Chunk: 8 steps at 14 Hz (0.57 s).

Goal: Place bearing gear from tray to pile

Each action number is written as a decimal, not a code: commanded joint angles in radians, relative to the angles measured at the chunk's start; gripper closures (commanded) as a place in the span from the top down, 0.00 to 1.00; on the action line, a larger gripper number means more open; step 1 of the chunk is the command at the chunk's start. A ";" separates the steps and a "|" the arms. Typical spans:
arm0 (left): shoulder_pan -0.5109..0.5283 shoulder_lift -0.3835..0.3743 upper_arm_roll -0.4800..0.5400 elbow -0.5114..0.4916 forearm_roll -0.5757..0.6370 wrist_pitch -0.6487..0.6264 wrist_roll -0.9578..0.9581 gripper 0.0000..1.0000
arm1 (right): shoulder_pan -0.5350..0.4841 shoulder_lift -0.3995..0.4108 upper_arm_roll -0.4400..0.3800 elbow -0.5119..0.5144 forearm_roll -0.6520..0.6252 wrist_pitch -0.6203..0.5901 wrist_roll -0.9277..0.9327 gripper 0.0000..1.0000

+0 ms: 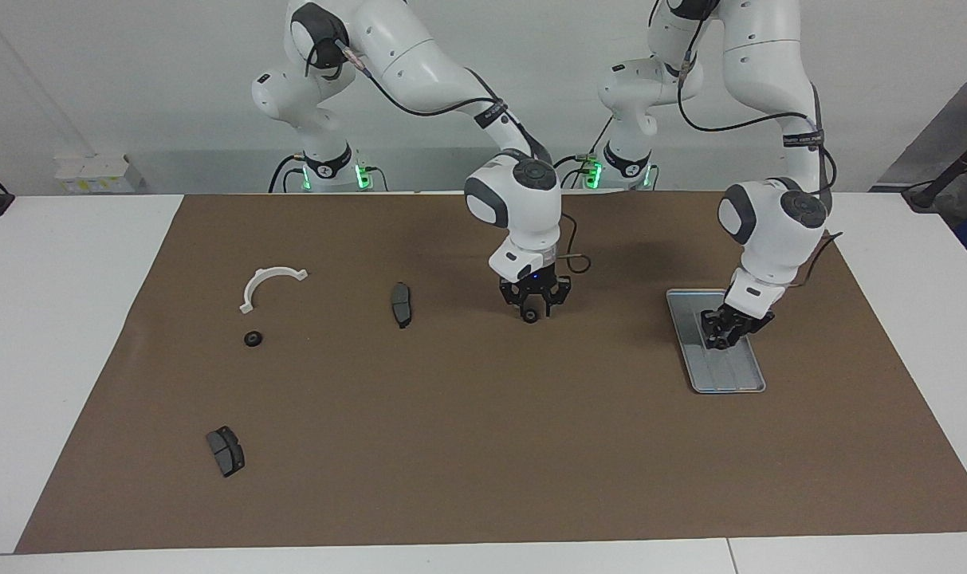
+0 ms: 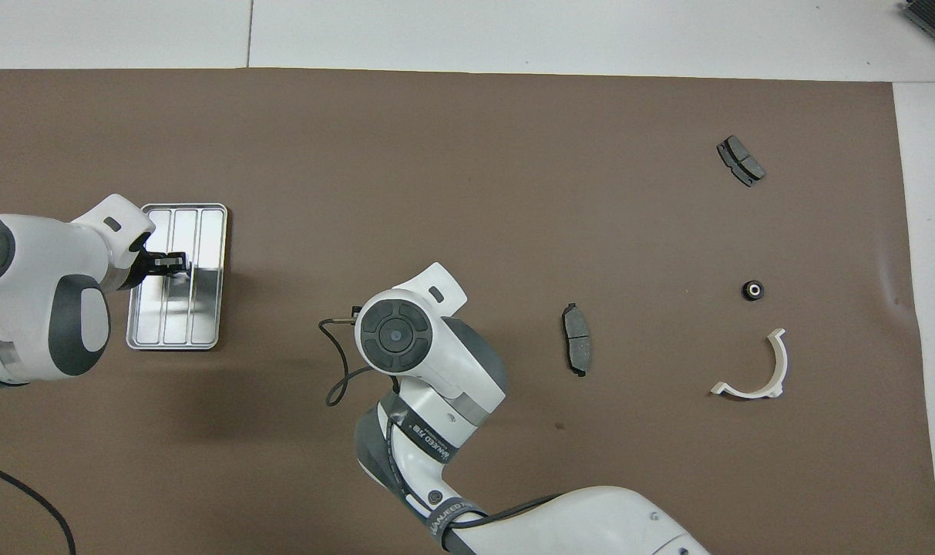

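Note:
The silver ribbed tray (image 1: 734,379) lies toward the left arm's end of the mat and also shows in the overhead view (image 2: 205,223). My left gripper (image 1: 725,335) is low over the tray's ribs, seen from above (image 2: 169,262). My right gripper (image 1: 532,311) hangs over the middle of the mat, part open and empty; in the overhead view its own wrist hides it. The pile lies toward the right arm's end: a white half-ring bracket (image 1: 269,285) (image 2: 760,370), two dark brake pads (image 1: 402,304) (image 1: 226,450), and a bearing gear (image 1: 253,339) (image 2: 754,290).
A brown mat (image 1: 483,446) covers the white table. The right wrist's cable (image 2: 336,378) loops above the mat. The brake pads also show in the overhead view, one beside the right arm (image 2: 576,349), one far from the robots (image 2: 741,160).

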 commanded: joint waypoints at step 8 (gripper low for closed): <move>-0.005 0.015 0.000 0.019 0.002 0.018 0.002 0.00 | -0.014 0.000 -0.004 -0.048 -0.074 0.081 0.015 0.43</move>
